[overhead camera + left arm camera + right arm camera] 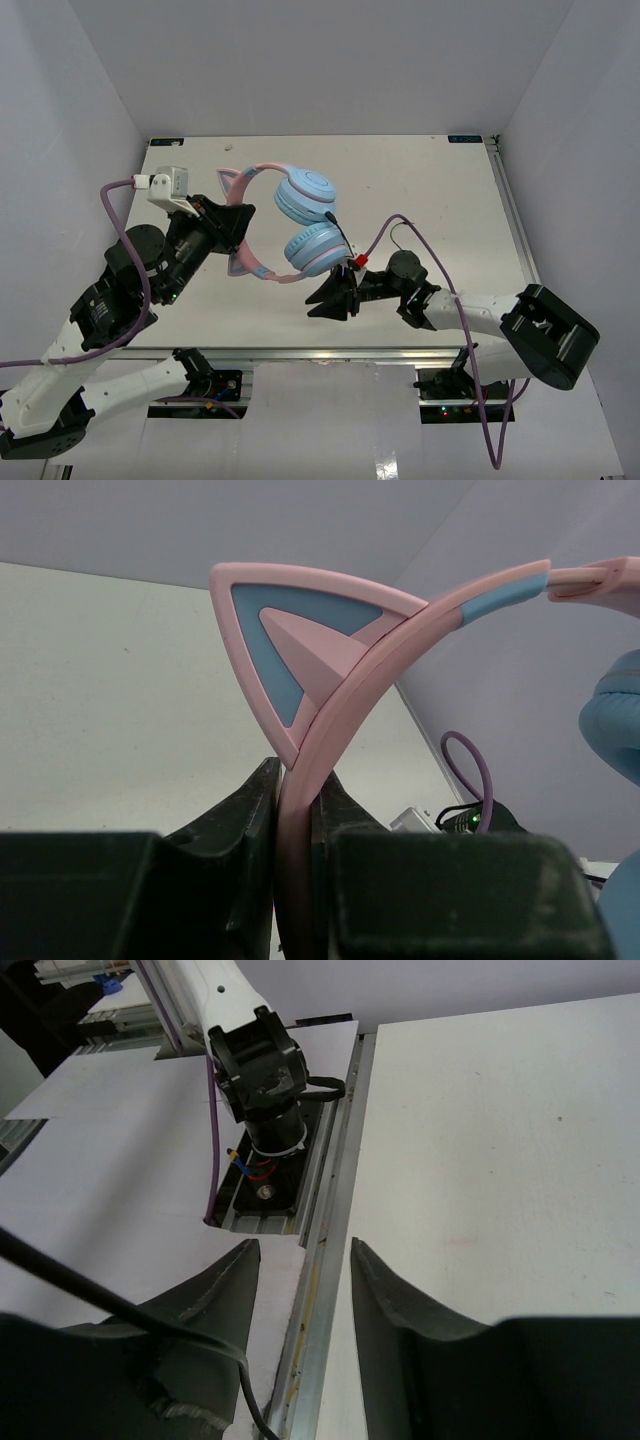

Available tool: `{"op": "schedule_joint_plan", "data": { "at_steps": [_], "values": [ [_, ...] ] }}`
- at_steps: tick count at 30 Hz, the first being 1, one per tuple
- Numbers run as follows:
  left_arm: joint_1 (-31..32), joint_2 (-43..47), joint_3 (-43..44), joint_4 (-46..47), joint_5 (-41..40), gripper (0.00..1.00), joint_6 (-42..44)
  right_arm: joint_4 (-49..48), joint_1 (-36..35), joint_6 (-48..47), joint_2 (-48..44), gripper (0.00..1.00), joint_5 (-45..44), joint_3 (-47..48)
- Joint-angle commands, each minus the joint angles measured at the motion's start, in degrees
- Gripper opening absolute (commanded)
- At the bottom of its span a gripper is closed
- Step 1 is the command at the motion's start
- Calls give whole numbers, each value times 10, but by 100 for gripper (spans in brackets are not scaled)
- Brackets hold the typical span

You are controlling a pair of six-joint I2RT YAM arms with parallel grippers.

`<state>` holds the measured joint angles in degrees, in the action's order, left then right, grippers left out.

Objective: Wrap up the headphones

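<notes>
Bright, even light, soft shadows on the table [420, 180]; the left claw [297, 780] looks dark, slightly blurred.

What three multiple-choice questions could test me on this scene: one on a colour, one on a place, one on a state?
1. The headphones' ear cups are: A green, B light blue, C red.
2. The left gripper grips: A an ear cup, B the cable, C the headband.
3. The right gripper's jaws are: A apart and empty, B clamped on an ear cup, C clamped on the headband.
Answers: B, both cups show light blue from above; C, the left wrist view shows the pink band pinched in its jaws; A, the right wrist view shows a bare gap between them.
</notes>
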<state>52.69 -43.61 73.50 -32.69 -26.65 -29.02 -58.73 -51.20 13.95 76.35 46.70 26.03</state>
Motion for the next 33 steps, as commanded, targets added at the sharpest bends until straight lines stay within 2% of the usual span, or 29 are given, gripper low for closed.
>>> {"op": "schedule_joint_plan", "data": {
  "at_steps": [1, 5, 6, 10, 16, 19, 27, 33],
  "values": [
    [1, 20, -4, 48, 3, 0, -24, -56, -4, 8, 14, 28, -16, -10],
    [1, 20, -9, 52, 50, 0, -29, -14, -4, -8, 20, 9, -46, 0],
    [2, 22, -10, 52, 69, 0, -33, -2, -4, -12, 17, 8, -56, 1],
    [1, 35, -14, 58, 169, 0, -35, 60, -3, -49, -10, 8, -98, 17],
    [1, 33, -20, 52, 344, 0, -36, 207, -3, -104, -42, 8, -145, 80],
    [2, 34, -29, 51, 411, 0, -36, 242, 2, -127, -46, 8, -167, 112],
    [1, 17, -60, 59, 502, 0, -42, 295, 9, -137, -2, 8, -164, 197],
    [2, 2, -64, 11, 508, 0, -9, 359, 28, -166, 16, 8, -189, 245]
  ]
}}
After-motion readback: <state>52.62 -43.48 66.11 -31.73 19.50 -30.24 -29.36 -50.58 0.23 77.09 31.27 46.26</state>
